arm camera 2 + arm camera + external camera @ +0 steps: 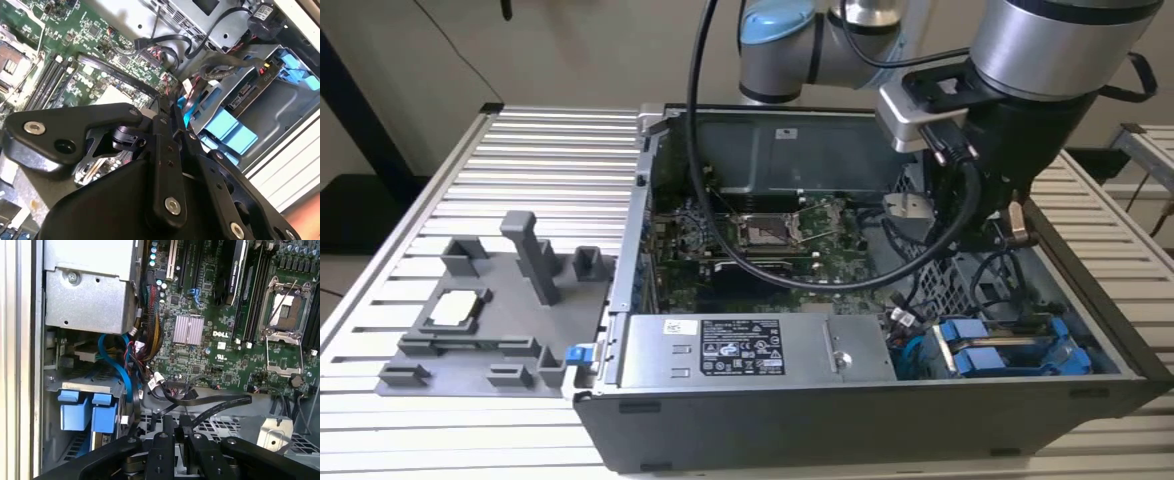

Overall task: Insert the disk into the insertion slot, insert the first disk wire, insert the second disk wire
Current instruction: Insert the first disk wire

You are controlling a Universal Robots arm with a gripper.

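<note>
Here's the arm (1054,40), hanging in from the top of the exterior view, its silver forearm slanting toward that view's right. A blue-capped joint (781,30) sits behind it. The black wrist (994,150) points steeply down, with a pale grey block (921,105) fixed to its side. A black cable (720,220) hangs off it in one long loop. Now the gripper (180,429): in both wrist views the black linkages (65,135) are folded in and the fingers (164,442) drawn close together. In the first wrist view they pinch the end of a black wire (220,407), with only a sliver of gap between them.
</note>
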